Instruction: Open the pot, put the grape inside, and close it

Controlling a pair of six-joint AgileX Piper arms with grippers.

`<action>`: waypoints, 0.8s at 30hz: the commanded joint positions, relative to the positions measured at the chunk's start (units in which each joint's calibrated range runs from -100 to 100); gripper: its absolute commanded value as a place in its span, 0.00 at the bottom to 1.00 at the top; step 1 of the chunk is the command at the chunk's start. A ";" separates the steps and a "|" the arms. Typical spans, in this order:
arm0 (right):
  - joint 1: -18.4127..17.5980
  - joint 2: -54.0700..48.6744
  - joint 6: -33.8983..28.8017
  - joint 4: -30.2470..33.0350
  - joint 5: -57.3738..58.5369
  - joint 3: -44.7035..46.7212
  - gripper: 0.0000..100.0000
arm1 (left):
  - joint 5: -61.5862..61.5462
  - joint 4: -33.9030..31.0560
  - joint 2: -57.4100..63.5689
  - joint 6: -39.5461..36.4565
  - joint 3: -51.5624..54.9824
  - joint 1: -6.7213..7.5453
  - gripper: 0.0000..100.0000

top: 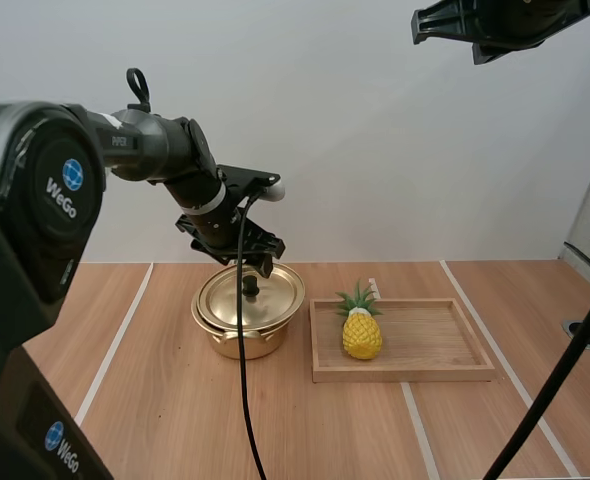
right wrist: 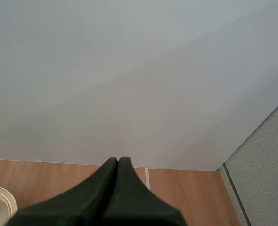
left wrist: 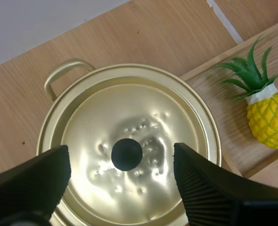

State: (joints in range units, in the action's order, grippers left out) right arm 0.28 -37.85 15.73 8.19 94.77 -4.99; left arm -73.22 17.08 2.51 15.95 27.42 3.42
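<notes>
Here's the left gripper, poised right over the pot, fingers spread wide with the lid's black knob sitting between them, not pinched. The gold lid is on, sitting askew on the rim, its top dimpled around the knob. One looped handle pokes out from the pot's side. The pot stands on the wooden table, just beside the tray.

And the fruit on show is no grape: it's a small yellow pineapple with a green crown, lying on its side on the tray at the end nearest the pot, clear of both arms.

Up high, well away from everything, the right gripper hangs with its fingers pressed together into one dark wedge, carrying nothing, pointed toward the far wall.
</notes>
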 commanded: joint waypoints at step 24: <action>0.21 -0.95 0.21 0.27 0.35 -0.28 0.00 | 4.20 0.46 -2.00 -2.03 0.94 0.01 0.00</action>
State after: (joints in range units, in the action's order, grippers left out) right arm 0.28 -37.85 15.73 8.19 94.77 -4.99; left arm -70.18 17.08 0.52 14.48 28.30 3.42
